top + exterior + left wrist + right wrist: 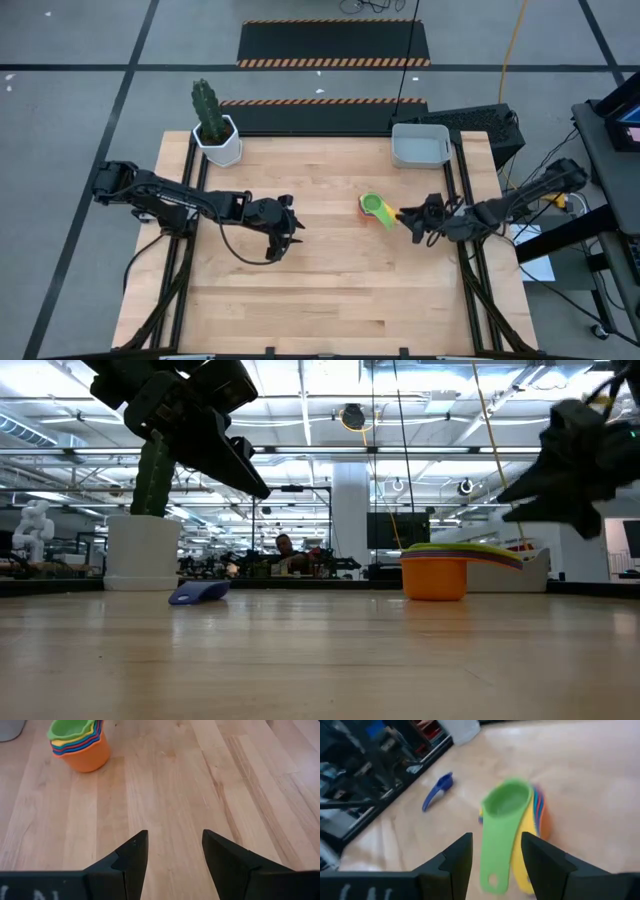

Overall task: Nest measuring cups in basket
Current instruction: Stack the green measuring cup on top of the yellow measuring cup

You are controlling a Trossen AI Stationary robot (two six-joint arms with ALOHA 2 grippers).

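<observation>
**Stack could spill before it reaches the basket**

You have one nested stack (374, 207) mid-table: orange outermost, green on top, about five colours showing. One dark blue cup (436, 791) lies apart. The right gripper (495, 862), fingers spread, nears the green handle (495, 855); pinching that alone could lift one cup out. The one basket (420, 146) sits empty at the far edge. The left gripper (175, 862) hangs spread, idle.

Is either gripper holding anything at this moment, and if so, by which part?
Nothing is held. The right gripper is open short of the handles of the nested plastic measuring cups, not closed on them. The left gripper is open over bare wood.
</observation>
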